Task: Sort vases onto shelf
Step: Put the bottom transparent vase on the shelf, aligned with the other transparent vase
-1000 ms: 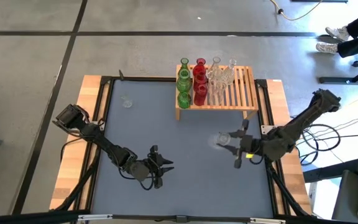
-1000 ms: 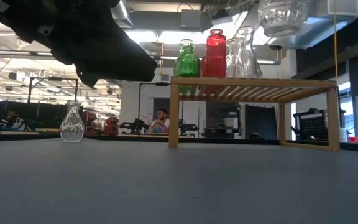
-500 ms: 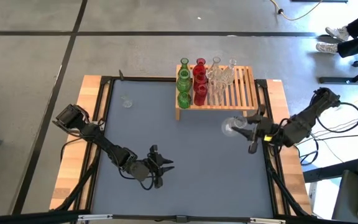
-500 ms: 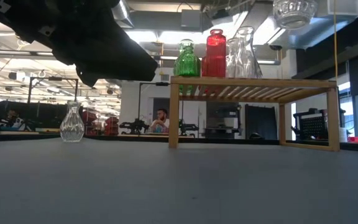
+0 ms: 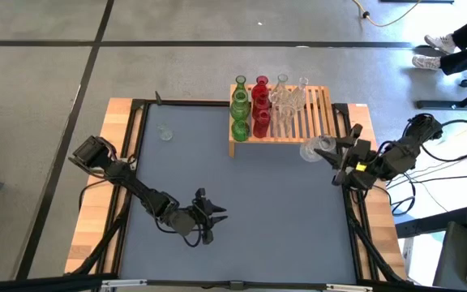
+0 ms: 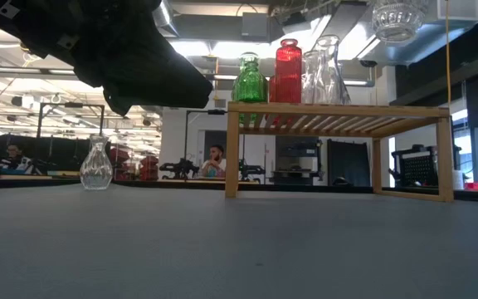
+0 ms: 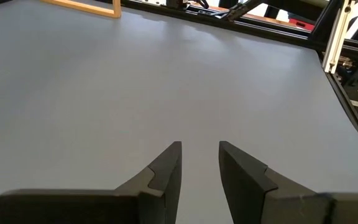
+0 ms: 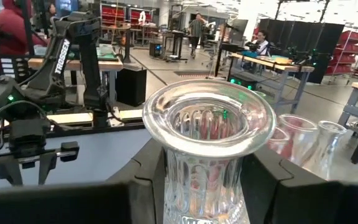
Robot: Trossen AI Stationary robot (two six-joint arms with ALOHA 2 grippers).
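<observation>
The light-wood shelf (image 5: 298, 118) stands at the table's far side, with green vases (image 5: 240, 107), red vases (image 5: 260, 105) and clear vases (image 5: 286, 99) upright on its left half. One clear vase (image 5: 165, 132) stands on its base on the mat at the far left. My right gripper (image 5: 328, 152) is shut on another clear vase (image 8: 209, 118), which hangs in the air just off the shelf's near right corner. My left gripper (image 7: 199, 167) hovers low over the mat near the front edge, its fingers a narrow gap apart with nothing between them. My right gripper pinches the clear vase's ribbed neck (image 8: 204, 177), just below the flared rim, between its two fingers (image 8: 149, 171). The fingers come level from the table's right side. The vase stands upright in the hold, mouth up, lifted well clear of the mat, its base (image 6: 398, 18) higher than the shelf top.
The shelf's right half (image 5: 319, 113) is bare slats. Grey mat (image 5: 250, 203) lies open between the two arms. Wooden borders and black frame rails (image 5: 355, 235) run along the table's sides. People sit at benches in the room beyond.
My right gripper has carried the clear vase up and toward the table's far right, from over the mat to the shelf's near right corner. The vase has stayed upright and clear of the table.
</observation>
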